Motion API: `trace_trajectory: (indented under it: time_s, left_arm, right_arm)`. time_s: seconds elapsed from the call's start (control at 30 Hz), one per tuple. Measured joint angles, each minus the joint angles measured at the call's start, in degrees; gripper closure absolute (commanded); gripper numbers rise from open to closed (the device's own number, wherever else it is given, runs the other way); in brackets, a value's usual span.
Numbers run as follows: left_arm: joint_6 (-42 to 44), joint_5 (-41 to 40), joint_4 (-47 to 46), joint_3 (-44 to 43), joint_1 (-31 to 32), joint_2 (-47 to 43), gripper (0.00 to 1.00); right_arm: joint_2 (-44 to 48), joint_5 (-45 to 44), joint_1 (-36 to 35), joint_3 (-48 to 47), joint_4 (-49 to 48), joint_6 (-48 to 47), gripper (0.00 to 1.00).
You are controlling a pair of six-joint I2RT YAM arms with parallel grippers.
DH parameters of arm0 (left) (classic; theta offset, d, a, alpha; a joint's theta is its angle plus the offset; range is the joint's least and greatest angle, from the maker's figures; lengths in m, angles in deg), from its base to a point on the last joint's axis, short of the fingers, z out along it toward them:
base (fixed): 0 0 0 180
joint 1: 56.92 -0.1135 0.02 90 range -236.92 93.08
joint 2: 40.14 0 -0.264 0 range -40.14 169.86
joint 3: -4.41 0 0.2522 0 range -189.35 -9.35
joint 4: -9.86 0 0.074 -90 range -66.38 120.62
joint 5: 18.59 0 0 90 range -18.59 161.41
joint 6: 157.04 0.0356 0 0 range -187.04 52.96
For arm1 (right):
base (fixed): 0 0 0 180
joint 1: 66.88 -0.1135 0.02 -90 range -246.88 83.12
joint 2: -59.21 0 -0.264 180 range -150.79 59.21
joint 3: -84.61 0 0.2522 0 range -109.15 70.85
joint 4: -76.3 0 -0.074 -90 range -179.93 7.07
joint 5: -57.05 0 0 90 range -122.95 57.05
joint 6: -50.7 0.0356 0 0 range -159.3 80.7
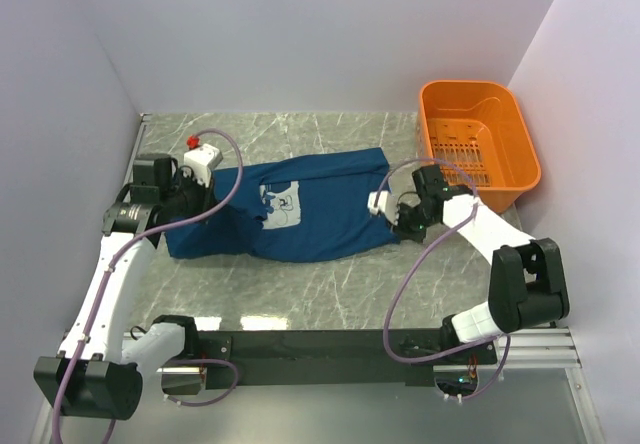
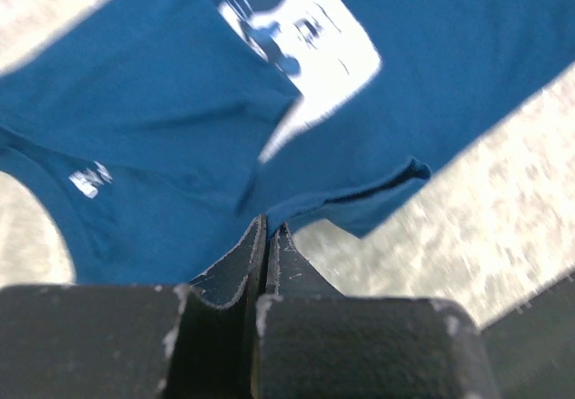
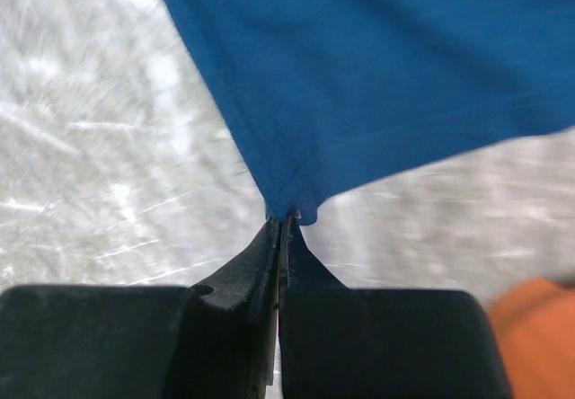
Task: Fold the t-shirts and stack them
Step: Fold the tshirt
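Left gripper (image 2: 267,228) has its jaws clenched on a fold of the navy t-shirt (image 1: 310,214) at its left end, near the sleeve with the small white mark. Right gripper (image 3: 281,219) has its jaws pinched tight on a corner of the fabric at the right end.

The shirt lies crosswise on the marble counter (image 1: 330,289), mouse print (image 1: 283,201) face up, with some cloth lapping over the print on the left. The orange basket (image 1: 480,144) sits at the far right, apart from the shirt.

Looks pretty early to me: no tidy fold, no stack, and this is the only shirt I can see. Basically all the folding's left.
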Motion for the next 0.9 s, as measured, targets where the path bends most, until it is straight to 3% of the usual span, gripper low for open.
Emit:
trace_trajectory:
  time_s: [0.33, 0.9]
  left_arm:
    - [0.28, -2.05, -8.2, -5.97, -3.32, 9.29, 1.0]
    - [3.02, -2.08, -14.75, -16.94, -7.26, 25.75, 1.0]
  right_arm:
    - [-5.14, 2.34, 1.05, -11.8, 1.66, 3.45, 1.0]
    - [-15.08, -1.95, 1.81, -22.56, -1.6, 13.22, 1.0]
